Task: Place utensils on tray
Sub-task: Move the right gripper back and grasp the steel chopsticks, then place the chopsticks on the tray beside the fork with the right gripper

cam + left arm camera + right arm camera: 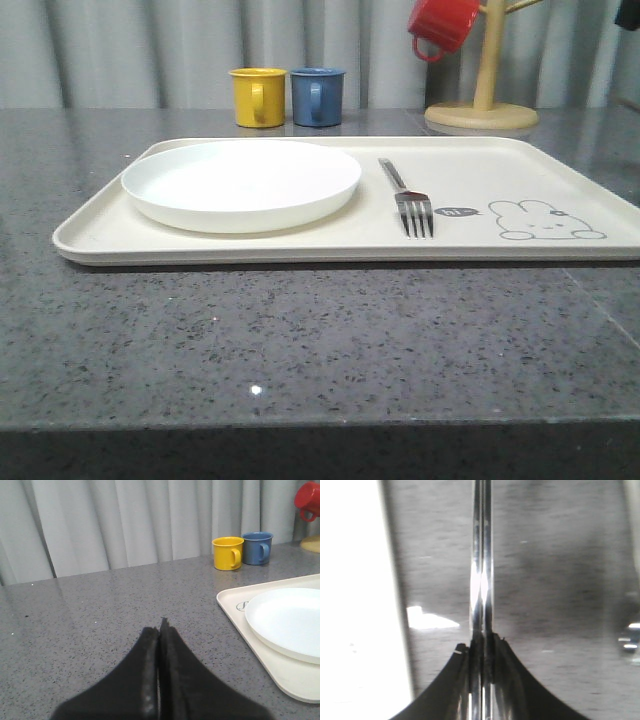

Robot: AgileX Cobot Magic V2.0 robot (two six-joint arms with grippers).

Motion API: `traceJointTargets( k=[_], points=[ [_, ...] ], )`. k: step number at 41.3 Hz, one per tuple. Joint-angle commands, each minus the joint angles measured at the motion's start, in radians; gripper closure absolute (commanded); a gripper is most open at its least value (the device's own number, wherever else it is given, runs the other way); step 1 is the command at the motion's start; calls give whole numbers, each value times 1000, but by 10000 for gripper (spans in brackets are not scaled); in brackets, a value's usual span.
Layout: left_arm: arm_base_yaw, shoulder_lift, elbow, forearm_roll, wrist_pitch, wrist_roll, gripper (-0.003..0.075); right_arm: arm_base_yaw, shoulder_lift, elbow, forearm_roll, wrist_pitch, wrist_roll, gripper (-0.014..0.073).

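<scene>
Right gripper [482, 647] clamped on the pair of chopsticks [481, 555], two bright metal rods side by side, running straight out from between the black fingers [515, 680] over blurred grey counter [560, 580]. Pale cream surface along one edge of that wrist view, too washed out to name with certainty. Small shiny blur at the opposite edge, not identifiable.

Left gripper [160, 630] pressed together, nothing between the dark pads [145, 680], hanging over bare speckled counter beside the tray's near corner [235, 610].

In the front view: cream tray [250, 245] flat on the grey counter [300, 340], long side facing the camera. White plate [241, 182] resting on the tray's left half. Fork [407, 198] lying on the tray just right of the plate, apart from it, tines toward the camera, handle pointing away. Line-drawn rabbit [545, 221] printed right of the fork, with a small dark speech bubble between the two.

Behind the tray, well apart from it: yellow mug [258, 96] and blue mug [317, 96] standing upright, close together. Farther right, wooden mug stand [484, 100] on a round base, with a red mug [443, 24] hung tilted from one peg. Grey curtain [150, 50] across the back.
</scene>
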Motion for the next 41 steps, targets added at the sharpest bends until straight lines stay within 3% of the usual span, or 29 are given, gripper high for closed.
traceJointTargets(
  k=[1, 10, 17, 41],
  points=[
    [0, 10, -29, -9, -86, -8, 739, 68, -44, -35, -1, -35, 57, 510],
    [0, 10, -29, -9, -86, -8, 739, 218, -24, -41, 3, -111, 149, 510],
    [0, 10, -29, -9, -86, -8, 739, 290, 36, -95, 4, -91, 188, 510],
    [0, 10, -29, -10, -86, -8, 739, 304, 126, -114, 67, -69, 212, 506]
  ],
)
